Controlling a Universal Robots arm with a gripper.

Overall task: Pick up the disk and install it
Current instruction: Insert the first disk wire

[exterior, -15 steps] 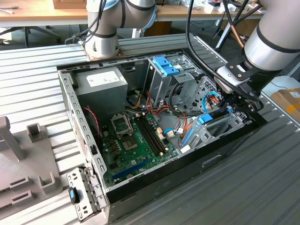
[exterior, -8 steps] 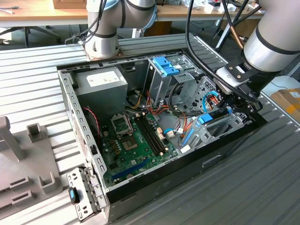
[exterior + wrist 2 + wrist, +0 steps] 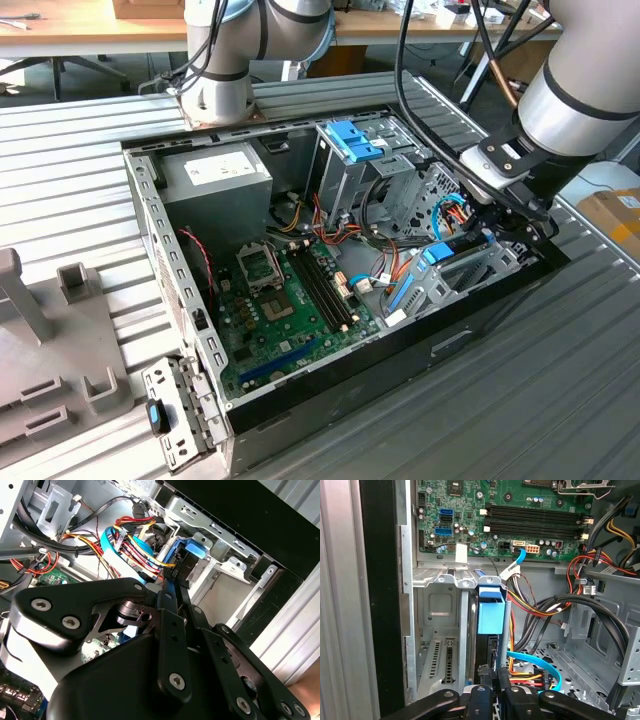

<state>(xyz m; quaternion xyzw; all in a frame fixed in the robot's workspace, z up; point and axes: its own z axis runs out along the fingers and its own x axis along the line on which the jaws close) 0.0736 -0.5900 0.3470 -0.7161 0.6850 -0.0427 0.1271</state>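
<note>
The disk stands on edge in the silver bay at the case's front corner, on the exterior view's right. Its light-blue carrier rail shows end-on in the first wrist view, with the dark drive edge below it. My gripper reaches down into the case and is shut on the disk's edge. The black fingers pinch it from both sides. In the second wrist view the fingertips close on the disk beside a bundle of coloured cables.
The open computer case lies on a ribbed metal table. Inside are the green motherboard, a grey box with a white label, and a silver drive cage with a blue tab. Red, yellow and blue cables run beside the bay. A grey fixture sits at the left.
</note>
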